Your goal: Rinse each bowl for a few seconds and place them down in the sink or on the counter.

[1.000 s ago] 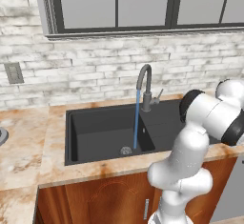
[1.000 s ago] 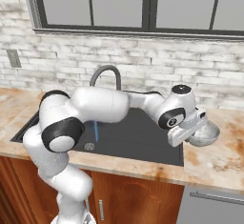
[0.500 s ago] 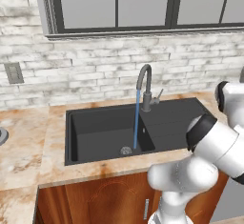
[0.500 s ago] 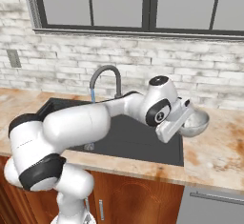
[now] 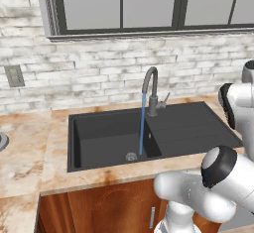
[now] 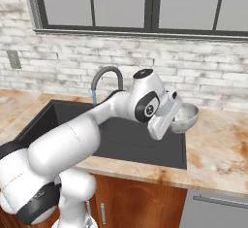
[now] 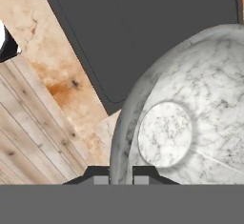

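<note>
I see one bowl (image 6: 186, 117), pale grey with a marbled, speckled inside and a round flat bottom, held up in the air by the end effector (image 6: 169, 118), which is clenched on the bowl's rim; in the hand view the two dark fingertips (image 7: 100, 176) sit on either side of that rim, and the bowl (image 7: 190, 118) hangs above the corner where the black sink (image 7: 143, 32) meets the beige and orange surface (image 7: 52, 75); in the right base view the bowl hangs past the sink's (image 6: 145, 144) right edge, over the surface (image 6: 218, 149), well apart from the grey gooseneck tap (image 6: 104, 76); my own white arm blocks much of the basin there; the left base view gives me the tap (image 5: 151, 90) clearly, a thin blue stream of water (image 5: 142, 125) running down into the deep basin beside the drain (image 5: 131, 156), with the flat side section to its right.
</note>
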Controlling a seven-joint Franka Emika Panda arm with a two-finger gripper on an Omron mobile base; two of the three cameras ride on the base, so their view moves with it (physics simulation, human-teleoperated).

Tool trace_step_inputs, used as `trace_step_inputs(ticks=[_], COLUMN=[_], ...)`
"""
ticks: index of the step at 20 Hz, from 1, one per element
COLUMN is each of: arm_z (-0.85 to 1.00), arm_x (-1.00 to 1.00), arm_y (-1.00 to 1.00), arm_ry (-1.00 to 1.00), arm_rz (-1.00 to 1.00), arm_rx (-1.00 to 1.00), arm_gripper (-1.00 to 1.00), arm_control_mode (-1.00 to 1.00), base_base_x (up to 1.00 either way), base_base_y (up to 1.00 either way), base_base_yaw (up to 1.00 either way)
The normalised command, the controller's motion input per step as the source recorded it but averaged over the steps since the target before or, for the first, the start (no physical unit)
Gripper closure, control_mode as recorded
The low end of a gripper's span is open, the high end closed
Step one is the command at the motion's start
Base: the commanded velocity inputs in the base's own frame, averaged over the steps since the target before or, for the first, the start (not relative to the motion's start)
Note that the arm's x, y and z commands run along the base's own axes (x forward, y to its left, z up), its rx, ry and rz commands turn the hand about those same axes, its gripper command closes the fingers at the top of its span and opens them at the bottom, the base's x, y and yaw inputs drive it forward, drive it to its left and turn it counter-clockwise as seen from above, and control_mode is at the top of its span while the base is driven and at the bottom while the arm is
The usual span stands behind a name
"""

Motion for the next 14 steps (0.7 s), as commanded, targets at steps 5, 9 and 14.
trace_step_inputs(ticks=[5,9,14], arm_z=[0.22,0.06,0.06], arm_x=[-0.08,-0.12,-0.16], arm_y=[0.29,0.29,0.37], arm_ry=[0.07,0.04,0.01], arm_rz=[0.15,0.13,0.11], arm_rx=[0.0,0.02,0.0], arm_gripper=[1.0,1.0,1.0], arm_control_mode=[-1.0,-1.0,-1.0], base_base_x=[0.0,0.0,0.0], base_base_y=[0.0,0.0,0.0], base_base_yaw=[0.0,0.0,0.0])
